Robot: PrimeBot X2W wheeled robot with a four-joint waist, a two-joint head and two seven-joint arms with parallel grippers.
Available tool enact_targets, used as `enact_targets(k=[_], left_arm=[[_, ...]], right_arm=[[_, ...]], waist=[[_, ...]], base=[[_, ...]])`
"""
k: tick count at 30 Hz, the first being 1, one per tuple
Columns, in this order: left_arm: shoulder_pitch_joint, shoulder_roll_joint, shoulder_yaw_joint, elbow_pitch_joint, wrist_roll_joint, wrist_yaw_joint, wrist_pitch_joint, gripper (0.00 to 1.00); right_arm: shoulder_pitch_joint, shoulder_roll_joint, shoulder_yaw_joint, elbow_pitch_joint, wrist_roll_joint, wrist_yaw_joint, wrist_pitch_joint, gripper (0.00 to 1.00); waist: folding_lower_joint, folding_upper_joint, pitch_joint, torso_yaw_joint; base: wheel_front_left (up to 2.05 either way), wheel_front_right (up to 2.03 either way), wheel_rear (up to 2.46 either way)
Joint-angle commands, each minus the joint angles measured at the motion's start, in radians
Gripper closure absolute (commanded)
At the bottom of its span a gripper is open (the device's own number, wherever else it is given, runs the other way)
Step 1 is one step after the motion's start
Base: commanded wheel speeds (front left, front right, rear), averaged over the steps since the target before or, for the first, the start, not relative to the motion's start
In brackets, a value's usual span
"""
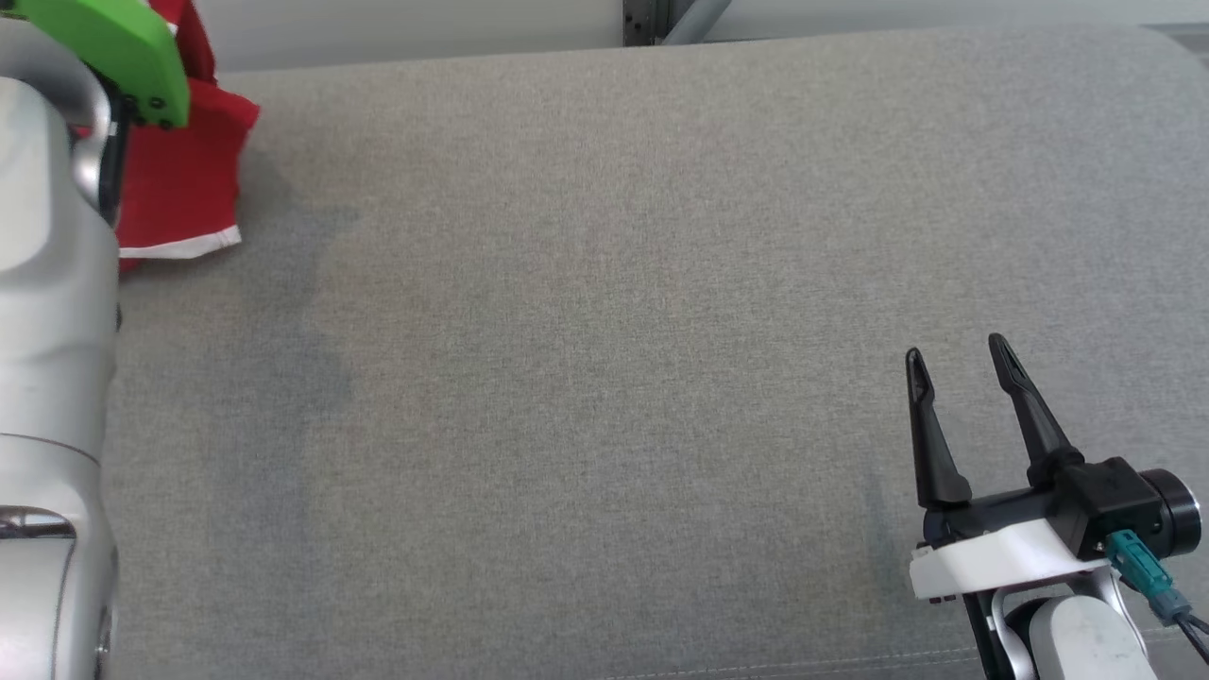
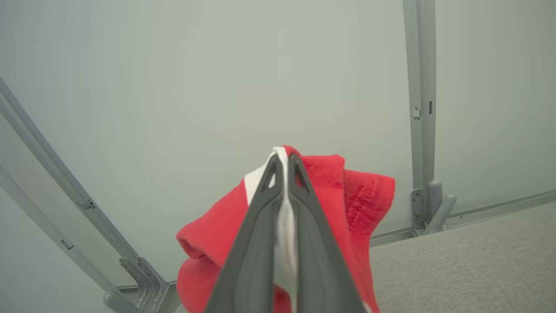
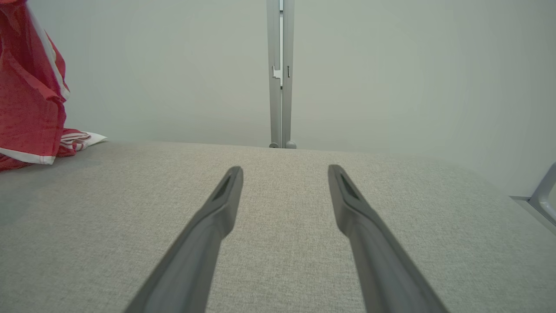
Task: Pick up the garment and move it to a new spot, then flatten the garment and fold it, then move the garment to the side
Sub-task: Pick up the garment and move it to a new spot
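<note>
The garment (image 1: 184,179) is red with white trim and hangs at the far left of the grey table (image 1: 614,331), its lower hem just above the surface. In the left wrist view my left gripper (image 2: 284,158) is shut on the garment (image 2: 365,200), a white edge pinched between its fingers and red cloth draping down on both sides. My left forearm hides part of the cloth in the head view. My right gripper (image 1: 959,359) stands open at the lower right, low over the table and holding nothing. In the right wrist view the right gripper (image 3: 284,171) points across the table, and the garment (image 3: 30,100) hangs at far left.
A pale wall with a grey metal upright (image 3: 280,74) runs behind the table's far edge. Slanted grey frame struts (image 2: 65,191) stand beside the table's left end. The table's front seam (image 1: 756,666) runs along the bottom of the head view.
</note>
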State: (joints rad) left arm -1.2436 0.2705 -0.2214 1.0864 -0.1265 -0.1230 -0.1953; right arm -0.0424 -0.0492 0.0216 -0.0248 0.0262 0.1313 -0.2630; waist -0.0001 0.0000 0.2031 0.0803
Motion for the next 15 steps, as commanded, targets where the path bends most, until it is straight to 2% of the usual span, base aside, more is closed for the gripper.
enact_targets(k=[1,7,15], left_arm=[[0.022,-0.015,-0.013,-0.013,0.0,-0.003,-0.006,1.0],[0.057,-0.096,-0.137,-0.11,-0.051,-0.007,0.009,1.0],[0.075,-0.129,-0.291,-0.294,-0.17,-0.007,-0.002,1.0]], right_arm=[[0.021,-0.002,-0.002,0.003,0.008,-0.001,-0.004,0.0],[0.048,-0.003,-0.004,0.013,0.031,-0.001,-0.004,0.0],[0.041,-0.002,0.0,0.012,0.049,-0.001,-0.004,0.0]], waist=[[0.0001,0.0,-0.105,-0.032],[0.0001,0.0,-0.146,-0.079],[0.0001,0.0,-0.126,-0.168]], base=[[0.0,0.0,0.0],[0.0,0.0,0.0],[0.0,0.0,0.0]])
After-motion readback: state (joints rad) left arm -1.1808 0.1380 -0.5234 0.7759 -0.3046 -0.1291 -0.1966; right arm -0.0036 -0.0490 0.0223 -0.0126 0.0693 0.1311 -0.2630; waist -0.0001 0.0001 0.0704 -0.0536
